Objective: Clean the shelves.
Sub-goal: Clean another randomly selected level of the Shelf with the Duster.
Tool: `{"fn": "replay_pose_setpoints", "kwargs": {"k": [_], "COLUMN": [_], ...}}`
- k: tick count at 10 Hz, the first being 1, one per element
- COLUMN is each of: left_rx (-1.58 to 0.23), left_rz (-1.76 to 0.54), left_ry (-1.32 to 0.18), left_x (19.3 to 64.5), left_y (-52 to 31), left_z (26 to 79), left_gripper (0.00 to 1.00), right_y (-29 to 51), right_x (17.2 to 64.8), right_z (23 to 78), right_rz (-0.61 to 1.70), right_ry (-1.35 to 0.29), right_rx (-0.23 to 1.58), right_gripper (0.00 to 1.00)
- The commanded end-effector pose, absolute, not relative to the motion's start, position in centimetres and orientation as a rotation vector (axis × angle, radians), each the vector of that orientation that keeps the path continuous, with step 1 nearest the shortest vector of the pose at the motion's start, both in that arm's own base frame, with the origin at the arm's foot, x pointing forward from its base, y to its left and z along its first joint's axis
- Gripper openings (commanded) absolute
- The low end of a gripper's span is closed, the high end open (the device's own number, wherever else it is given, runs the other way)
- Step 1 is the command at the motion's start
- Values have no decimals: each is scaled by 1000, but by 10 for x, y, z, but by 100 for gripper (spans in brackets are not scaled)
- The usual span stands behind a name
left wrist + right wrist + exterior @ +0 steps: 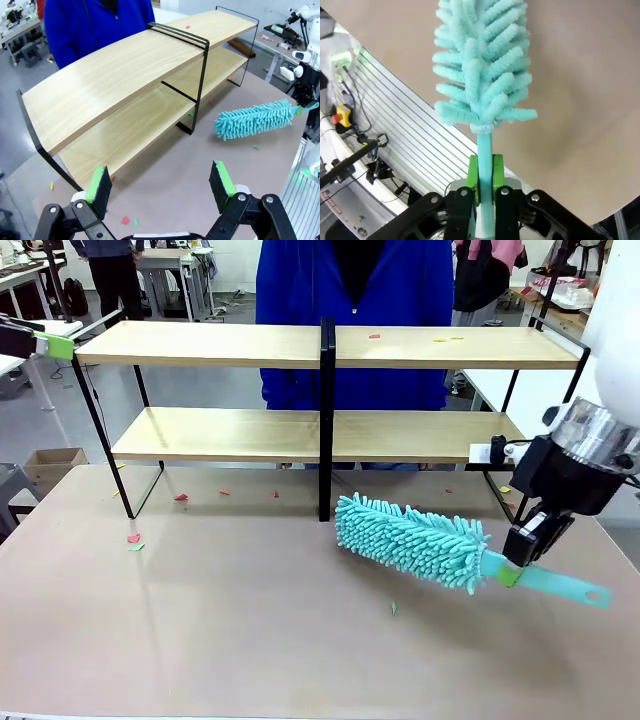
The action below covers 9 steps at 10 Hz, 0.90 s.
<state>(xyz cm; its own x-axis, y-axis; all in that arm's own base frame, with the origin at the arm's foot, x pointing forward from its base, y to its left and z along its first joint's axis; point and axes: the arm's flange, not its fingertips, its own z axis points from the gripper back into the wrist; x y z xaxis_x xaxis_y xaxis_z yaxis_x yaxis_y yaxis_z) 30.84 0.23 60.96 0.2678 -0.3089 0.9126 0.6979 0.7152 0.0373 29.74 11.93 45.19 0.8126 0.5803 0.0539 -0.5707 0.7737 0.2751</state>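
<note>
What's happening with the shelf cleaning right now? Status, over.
Right claw shut on duster, in front of the shelves. Left claw open. Scraps lie on top. Person close behind.

Beige table: shelves stand along its far edge, frame feet on the tabletop. Loose paper on the table: pink scrap touching a green scrap near the left edge, reddish scraps under the shelves' left half, green bit right of centre. Top board: red scrap and yellow scraps right of the centre post.
</note>
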Motion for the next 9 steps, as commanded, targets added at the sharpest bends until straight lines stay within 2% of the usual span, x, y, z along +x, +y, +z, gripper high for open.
{"fn": "replay_pose_setpoints", "kwargs": {"k": [1,2,3,5,9], "left_rx": [-401,-401,-401,-401,-401], "left_rz": [-693,-693,-693,-693,-693], "left_ry": [-1105,-1105,-1105,-1105,-1105], "left_x": [303,303,303,303,303], "left_y": [0,0,0,0,0], "left_z": [604,604,604,604,604], "left_gripper": [100,100,100,100,100], "right_y": [116,119,123,124,126], "right_x": [279,297,313,339,359], "right_z": [469,452,440,412,382], "right_rz": [642,623,573,534,479], "right_ry": [40,35,-93,-212,-166], "right_rx": [277,287,323,393,402], "right_gripper": [13,13,13,13,13]}}
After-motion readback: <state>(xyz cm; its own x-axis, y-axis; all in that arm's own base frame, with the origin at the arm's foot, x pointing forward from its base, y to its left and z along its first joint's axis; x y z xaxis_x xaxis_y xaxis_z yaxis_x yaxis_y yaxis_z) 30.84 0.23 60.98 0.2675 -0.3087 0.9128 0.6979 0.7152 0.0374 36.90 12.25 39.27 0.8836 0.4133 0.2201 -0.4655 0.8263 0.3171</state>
